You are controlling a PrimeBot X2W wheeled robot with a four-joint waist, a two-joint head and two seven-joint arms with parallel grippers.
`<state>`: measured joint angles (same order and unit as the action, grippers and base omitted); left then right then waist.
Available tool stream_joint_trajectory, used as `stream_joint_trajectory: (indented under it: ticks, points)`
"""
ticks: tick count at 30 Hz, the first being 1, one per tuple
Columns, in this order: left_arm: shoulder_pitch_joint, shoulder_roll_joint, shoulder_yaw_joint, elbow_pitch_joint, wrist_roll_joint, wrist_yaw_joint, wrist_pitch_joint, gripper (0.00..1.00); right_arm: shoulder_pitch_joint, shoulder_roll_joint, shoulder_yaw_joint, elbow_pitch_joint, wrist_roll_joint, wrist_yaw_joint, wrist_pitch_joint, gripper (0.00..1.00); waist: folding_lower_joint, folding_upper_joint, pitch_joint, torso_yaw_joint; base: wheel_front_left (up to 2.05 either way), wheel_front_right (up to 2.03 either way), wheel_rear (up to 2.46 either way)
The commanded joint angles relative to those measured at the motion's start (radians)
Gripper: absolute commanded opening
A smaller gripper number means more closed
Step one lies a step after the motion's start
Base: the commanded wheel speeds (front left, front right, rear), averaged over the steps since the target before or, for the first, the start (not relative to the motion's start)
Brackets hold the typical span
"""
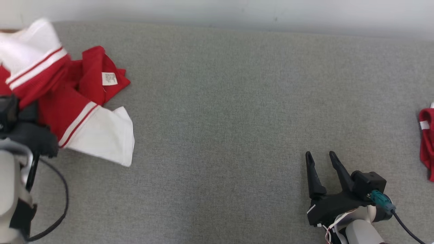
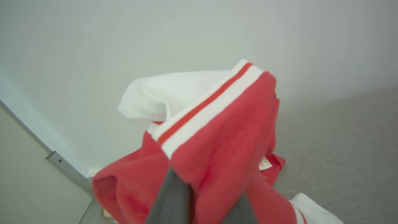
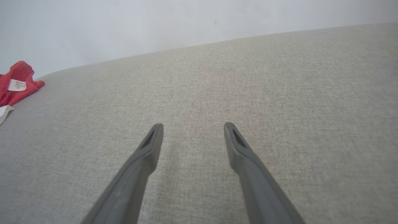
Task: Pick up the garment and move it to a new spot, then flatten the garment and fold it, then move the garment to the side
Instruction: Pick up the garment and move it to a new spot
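Observation:
The garment (image 1: pixel 67 95) is red with white striped-edged parts and a white label, lying crumpled at the far left of the grey surface. My left gripper (image 2: pixel 206 199) is shut on the garment (image 2: pixel 217 140): red cloth is bunched between its two dark fingers (image 2: pixel 171 202) and drapes over them, hiding the tips. In the head view the left wrist's dark body (image 1: pixel 30 135) sits at the garment's near left edge. My right gripper (image 1: pixel 320 154) stands open near the front right, empty, far from the garment. The right wrist view shows its fingers spread (image 3: pixel 193 125) and the garment's labelled corner (image 3: pixel 15 84) at far left.
The grey fabric surface (image 1: pixel 220 118) stretches wide between the two arms. A second red and white piece of cloth (image 1: pixel 426 142) pokes in at the right edge. A pale wall (image 1: pixel 217 12) runs along the back, and a metal edge strip (image 2: pixel 62 168) lies beyond the garment.

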<state>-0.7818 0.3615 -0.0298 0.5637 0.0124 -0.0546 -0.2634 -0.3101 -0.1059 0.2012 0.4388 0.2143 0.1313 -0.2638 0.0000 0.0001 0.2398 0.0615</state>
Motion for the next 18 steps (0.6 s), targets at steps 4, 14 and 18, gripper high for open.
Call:
stream_joint_trajectory:
  ticks: [4,14,18]
  points:
    - [-0.049,-0.017,-0.060,-0.082,0.016,-0.031,-0.001,0.00,0.026,0.013,0.000,0.003,0.008,-0.001,-0.001,1.00,0.0000,-0.0001,-0.056,-0.004,0.00,0.00,0.00]
    - [-0.138,-0.138,-0.156,-0.170,-0.078,-0.064,-0.001,0.00,0.046,0.037,0.009,0.001,0.025,-0.001,-0.001,1.00,0.0000,-0.0001,-0.110,-0.072,0.00,0.00,0.00]
    - [-0.130,-0.226,-0.157,-0.204,-0.148,-0.067,-0.001,0.00,0.048,0.042,0.009,-0.003,0.026,-0.001,-0.001,1.00,0.0000,-0.0001,-0.109,-0.101,0.00,0.00,0.00]
